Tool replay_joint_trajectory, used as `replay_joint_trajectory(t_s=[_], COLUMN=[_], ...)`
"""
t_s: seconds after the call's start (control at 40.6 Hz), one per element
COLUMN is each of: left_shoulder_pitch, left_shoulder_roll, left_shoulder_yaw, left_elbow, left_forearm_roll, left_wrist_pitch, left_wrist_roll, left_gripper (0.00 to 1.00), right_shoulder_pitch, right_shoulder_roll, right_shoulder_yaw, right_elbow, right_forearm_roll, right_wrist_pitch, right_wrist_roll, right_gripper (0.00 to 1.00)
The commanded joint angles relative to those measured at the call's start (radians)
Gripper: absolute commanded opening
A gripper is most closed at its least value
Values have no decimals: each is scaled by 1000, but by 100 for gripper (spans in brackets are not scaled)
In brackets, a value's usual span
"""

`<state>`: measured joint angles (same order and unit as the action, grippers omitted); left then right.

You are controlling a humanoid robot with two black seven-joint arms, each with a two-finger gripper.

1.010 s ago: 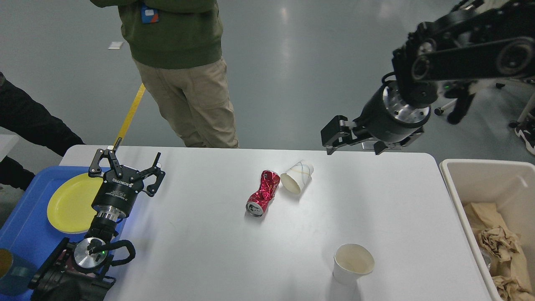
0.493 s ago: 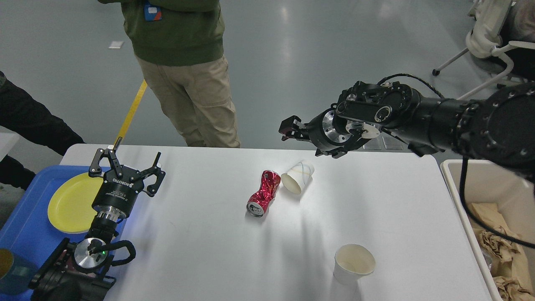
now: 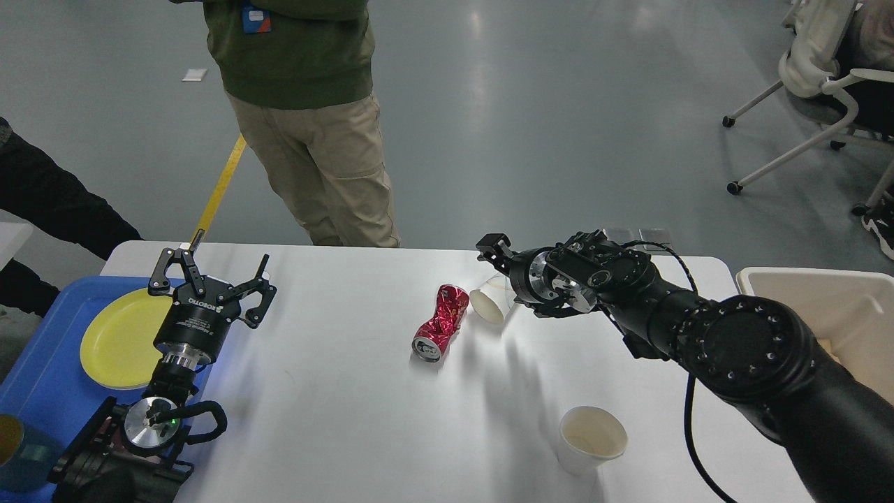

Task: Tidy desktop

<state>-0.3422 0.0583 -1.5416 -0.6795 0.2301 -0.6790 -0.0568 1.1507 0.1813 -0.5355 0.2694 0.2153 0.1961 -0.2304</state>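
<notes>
The white desktop (image 3: 335, 405) carries a crushed red can (image 3: 440, 321) near its middle. A paper cup (image 3: 487, 304) lies on its side just right of the can, its mouth facing me. Another paper cup (image 3: 591, 440) stands upright near the front edge. My right gripper (image 3: 500, 278) reaches in from the right and is still above the tipped cup. One finger (image 3: 493, 247) shows above the cup's far side, set well off the wrist line; the other is hidden. My left gripper (image 3: 209, 279) is open and empty, held over the desktop's left end beside the tray.
A blue tray (image 3: 42, 377) at the left holds a yellow plate (image 3: 115, 339) and a dark cup (image 3: 14, 454). A beige bin (image 3: 810, 293) stands at the right edge behind my right arm. A person (image 3: 307, 140) stands at the far edge; another arm enters at the left.
My right arm has swung down and left from high above the far right edge, and its gripper has arrived above the tipped paper cup. The left arm, can and cups have not moved.
</notes>
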Motion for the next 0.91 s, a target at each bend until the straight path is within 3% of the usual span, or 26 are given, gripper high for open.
replay_joint_trajectory(t_s=[0.0, 0.616, 0.887], left_shoulder_pitch=[0, 0, 0], left_shoulder_roll=[0, 0, 0], left_shoulder_yaw=[0, 0, 0], left_elbow=[0, 0, 0], left_forearm_roll=[0, 0, 0], left_wrist_pitch=[-1, -1, -1], left_wrist_roll=[0, 0, 0], left_gripper=[96, 96, 96], right_shoulder_pitch=[-14, 41, 145], right_shoulder_roll=[1, -23, -109], right_shoulder_yaw=[-1, -14, -34], right_elbow=[2, 74, 247], right_forearm_roll=[-1, -19, -19], right_wrist_pitch=[-7, -1, -4], right_wrist_roll=[0, -7, -18], right_gripper=[100, 100, 100])
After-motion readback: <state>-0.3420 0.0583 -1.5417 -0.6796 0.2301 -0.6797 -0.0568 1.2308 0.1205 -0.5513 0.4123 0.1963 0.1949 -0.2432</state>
